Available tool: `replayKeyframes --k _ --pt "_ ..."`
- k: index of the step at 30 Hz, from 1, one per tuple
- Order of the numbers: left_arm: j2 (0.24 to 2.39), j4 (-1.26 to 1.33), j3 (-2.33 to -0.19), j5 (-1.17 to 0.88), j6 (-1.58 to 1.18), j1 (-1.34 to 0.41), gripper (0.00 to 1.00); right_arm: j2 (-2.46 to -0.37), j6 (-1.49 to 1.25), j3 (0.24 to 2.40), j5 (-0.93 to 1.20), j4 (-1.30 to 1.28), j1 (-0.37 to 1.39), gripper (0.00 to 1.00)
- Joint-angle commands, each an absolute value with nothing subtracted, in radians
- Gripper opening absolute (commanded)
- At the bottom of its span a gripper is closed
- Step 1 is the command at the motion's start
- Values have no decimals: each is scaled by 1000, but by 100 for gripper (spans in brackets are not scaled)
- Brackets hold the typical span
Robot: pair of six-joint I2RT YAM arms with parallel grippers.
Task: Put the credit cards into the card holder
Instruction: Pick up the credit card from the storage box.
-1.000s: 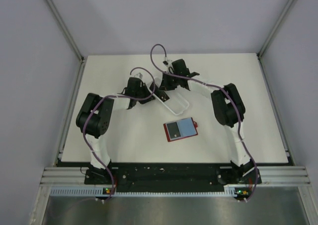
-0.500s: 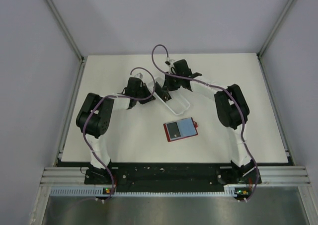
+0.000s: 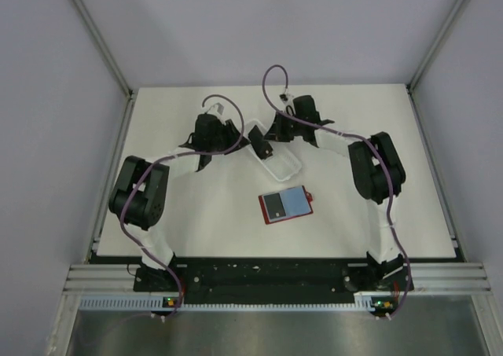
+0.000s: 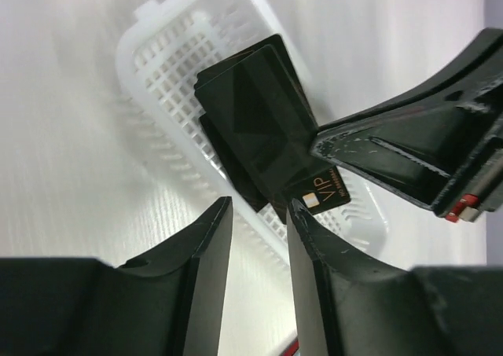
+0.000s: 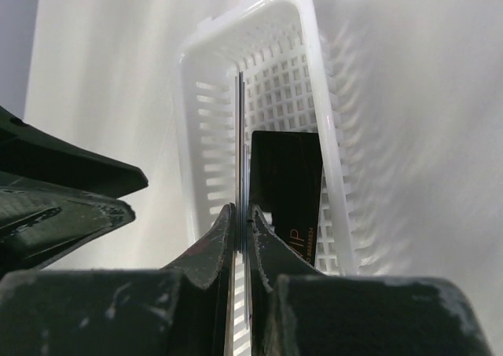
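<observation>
Left wrist view: at the bottom centre the left gripper (image 4: 258,211) has its jaws apart with nothing between them, just below the black card (image 4: 251,104). This card hangs tilted over the white tray (image 4: 169,57). To the right, a finger of the right gripper (image 5: 242,214) pinches the card's edge. In the right wrist view those jaws are clamped on the card, seen edge-on as a thin line at mid-frame. A second one, the VIP card (image 5: 287,183), lies flat in the tray to its right.

We judge the step in hand to be lifting one card out of the tray, now in the right gripper's hold alone. The card holder (image 3: 287,205) lies open at the lower centre of the top external view, apart from the tray. A dark rectangle (image 3: 275,207) fills its left half; we cannot tell whether it is a card already lodged. The next move calls for passing the card to the left gripper, then carrying it there, laying it nearly flat and lining its edge up with a pocket. The right arm may need to pin the holder.

The tray is moulded plastic lattice with rounded corners and a lip. The cards are thin, stiff and glossy, with gold lettering. The holder is red, lined pale blue, with a small tab at its right edge.
</observation>
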State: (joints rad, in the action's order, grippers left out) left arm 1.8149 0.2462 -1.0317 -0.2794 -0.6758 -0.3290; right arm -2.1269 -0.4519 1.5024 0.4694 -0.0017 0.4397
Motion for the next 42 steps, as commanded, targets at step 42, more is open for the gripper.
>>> replayKeyframes --k 42 --pt "1851 698 -1055 -397 -825 -299 52 -2138 -962 1374 931 615 308 0"
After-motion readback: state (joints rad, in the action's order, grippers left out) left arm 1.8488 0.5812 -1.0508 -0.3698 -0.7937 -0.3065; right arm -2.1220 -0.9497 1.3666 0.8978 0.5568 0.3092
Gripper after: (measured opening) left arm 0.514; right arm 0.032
